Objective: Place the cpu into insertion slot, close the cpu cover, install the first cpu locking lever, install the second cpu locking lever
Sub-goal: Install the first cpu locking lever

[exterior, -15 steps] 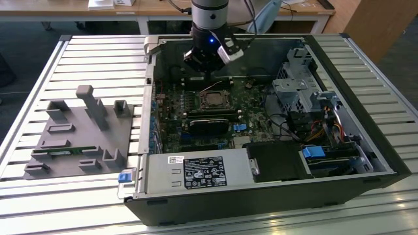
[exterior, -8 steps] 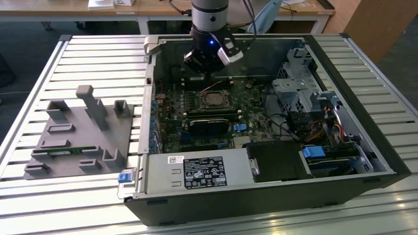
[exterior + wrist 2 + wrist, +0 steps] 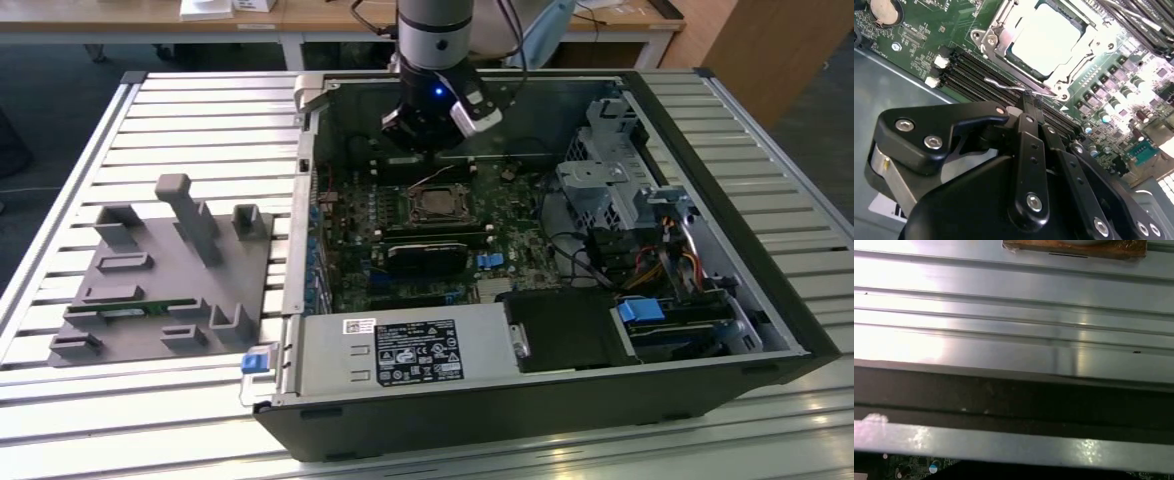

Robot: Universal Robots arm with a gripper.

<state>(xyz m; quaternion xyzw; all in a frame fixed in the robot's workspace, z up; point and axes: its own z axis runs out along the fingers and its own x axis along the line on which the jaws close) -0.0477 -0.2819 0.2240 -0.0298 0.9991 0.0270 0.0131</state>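
Observation:
The cpu [image 3: 1046,35], a flat square with a bright silvery top, lies in the socket on the green motherboard. The cpu cover [image 3: 996,27], a silver frame, lies down around it, and the insertion slot is hidden beneath both. A thin wire locking lever [image 3: 1004,84] runs along the socket's edge. My gripper [image 3: 1030,100] has its two black fingers pressed together, with the tips right at this lever; I cannot tell whether they touch it. In the exterior view the gripper [image 3: 424,140] hangs inside the case just behind the cpu [image 3: 434,208].
The open computer case [image 3: 747,300] lies on a slatted metal table [image 3: 200,120]. A grey fixture block [image 3: 167,270] stands on the exterior view's left. Memory slots [image 3: 974,70] run beside the socket. A drive cage [image 3: 614,170] and cables crowd the exterior view's right. The power supply [image 3: 400,350] sits in front.

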